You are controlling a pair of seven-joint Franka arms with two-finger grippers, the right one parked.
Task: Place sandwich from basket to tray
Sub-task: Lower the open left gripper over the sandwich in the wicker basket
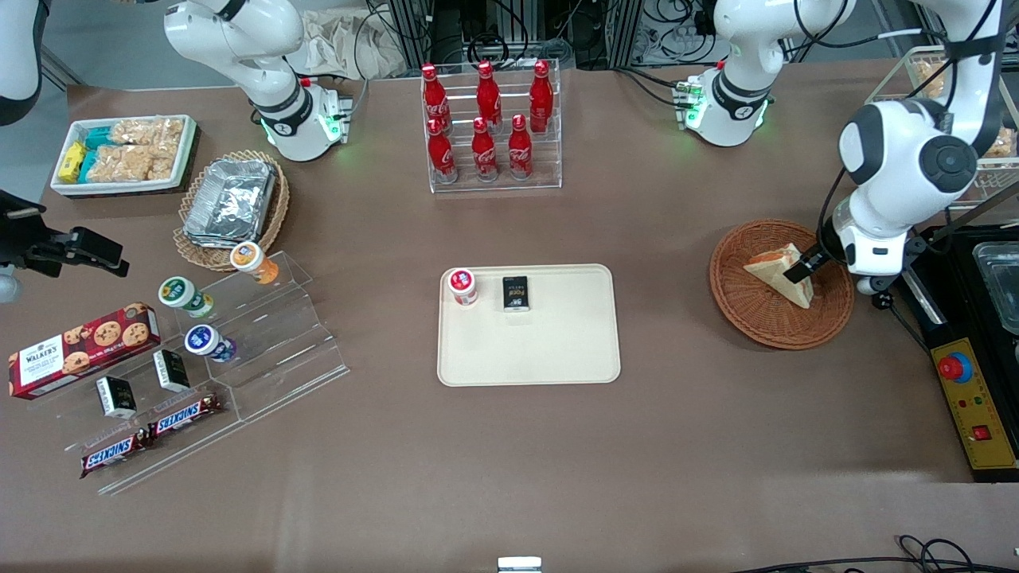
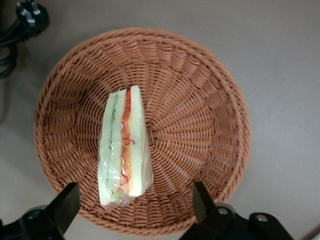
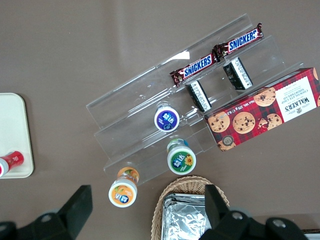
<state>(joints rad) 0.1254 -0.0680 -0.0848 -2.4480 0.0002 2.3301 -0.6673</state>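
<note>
Wicker basket (image 2: 200,100), wrapped sandwich (image 2: 124,145) inside, claw (image 2: 135,205) spread wide above its end.

Rough woven wicker basket (image 2: 200,100) holds a sandwich (image 2: 125,145) (in glossy clear film).

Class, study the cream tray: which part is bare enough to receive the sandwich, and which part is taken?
The tray is crowded only along its edge nearest the bottle rack, where the red-lidded cup and black packet sit. Everything else is bare. The open gripper hovers over the sandwich in the basket.
</note>
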